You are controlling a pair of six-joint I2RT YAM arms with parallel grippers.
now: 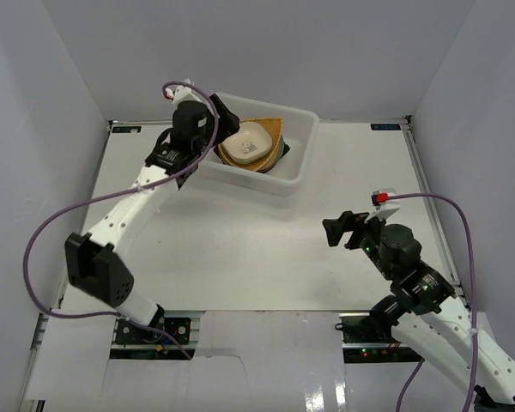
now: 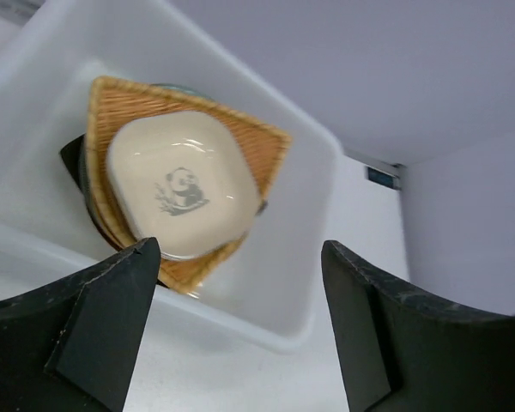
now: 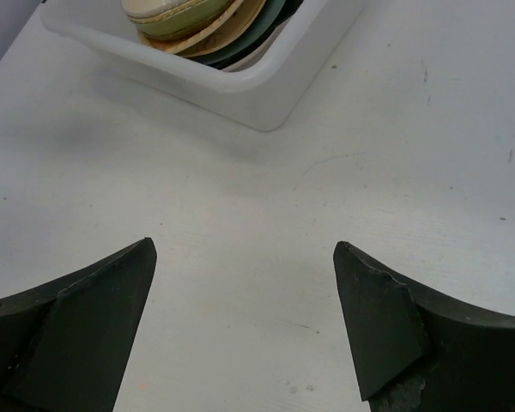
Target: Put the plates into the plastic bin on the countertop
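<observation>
**Plastic bin** (image 1: 299, 176): You have it standing on the counter (image 1: 240, 253) at the far side, a little left of centre. Its long side is slightly skewed to the counter's far edge.

**Plates** (image 1: 253, 144): They are stacked inside the bin, around its middle.
- The top piece is a cream dish (image 2: 184, 180) with rounded corners and a grey panda print.
- It rests on a woven tan square plate (image 2: 270, 146), which is turned cornerwise to it.
- In the left wrist view, a corner of a black-edged plate (image 2: 70, 154) shows from under the stack at its left.
- In the right wrist view, the stack's rims (image 3: 202, 26) show above the bin wall (image 3: 257, 90) in cream, tan and dark green. You cannot count the pieces from these views.

**Left arm** (image 1: 124, 215): It reaches from the near left to the bin's left end, with the wrist above the rim.
- The left jaws stand wide apart with nothing between them.
- Their fingers (image 2: 90, 335) frame the bin's near wall and the stack beyond it.
- No contact with the bin or the plates can be seen.

**Right arm** (image 1: 412, 275): It sits at the near right of the counter, well apart from the bin.
- The right jaws point left and are likewise spread apart.
- Only bare counter shows between their fingers (image 3: 77, 322).

**Cabling**: A purple cable (image 1: 34, 249) loops out to the left of your left arm.
</observation>
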